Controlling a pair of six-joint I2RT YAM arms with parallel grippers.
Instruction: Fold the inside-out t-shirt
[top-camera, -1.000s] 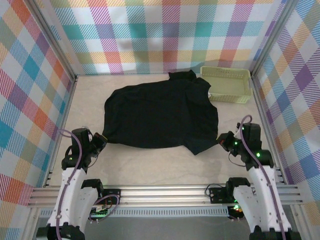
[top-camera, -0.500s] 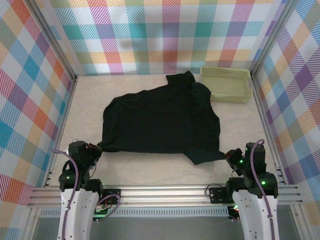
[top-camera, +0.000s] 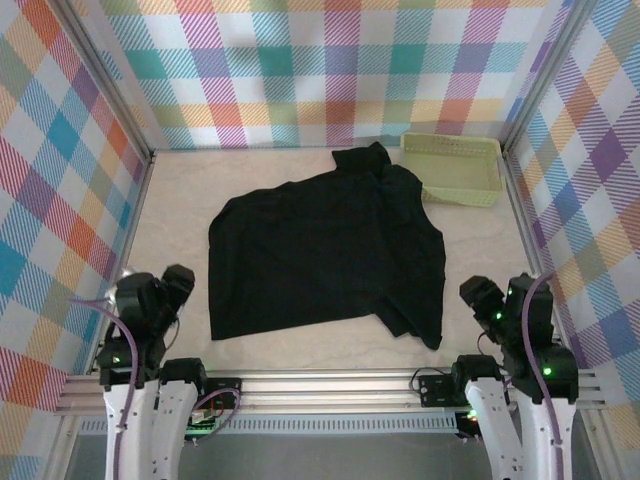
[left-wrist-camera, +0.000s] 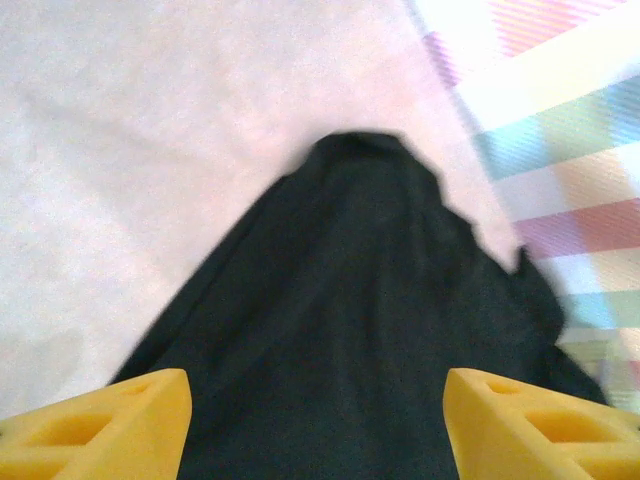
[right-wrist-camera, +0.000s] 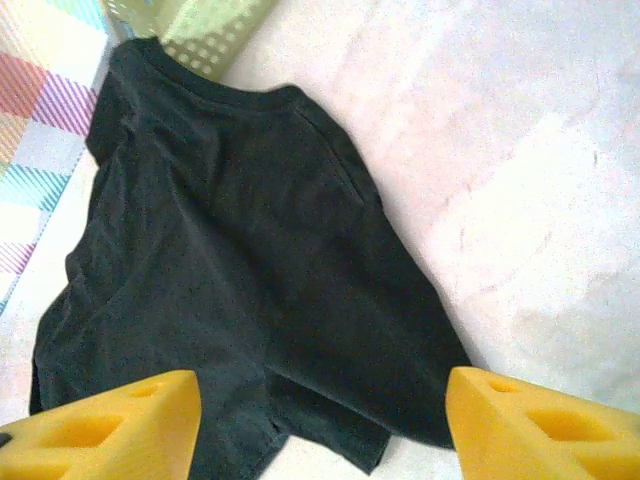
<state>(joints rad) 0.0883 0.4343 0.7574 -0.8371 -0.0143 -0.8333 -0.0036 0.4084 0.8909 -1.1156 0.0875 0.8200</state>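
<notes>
The inside-out t-shirt (top-camera: 325, 255) is black and lies spread flat in the middle of the table, its collar end towards the far right and a fold at its near right corner. My left gripper (top-camera: 178, 285) is open just left of the shirt's near left corner, apart from it. In the left wrist view the yellow fingers (left-wrist-camera: 100, 425) stand wide, with the shirt (left-wrist-camera: 350, 300) ahead of them and nothing between them. My right gripper (top-camera: 478, 295) is open just right of the near right corner. The right wrist view has the shirt (right-wrist-camera: 230, 250) beyond my open gripper (right-wrist-camera: 320, 430).
A pale green plastic basket (top-camera: 452, 142) stands at the far right corner, touching the shirt's collar end; its corner is in the right wrist view (right-wrist-camera: 210, 30). Checked walls close three sides. A metal rail (top-camera: 330, 385) runs along the near edge.
Both grippers went from shut to open and let go of the shirt's near corners. Both arms moved up and apart. The shirt's near edge now lies flat, closer to me.
</notes>
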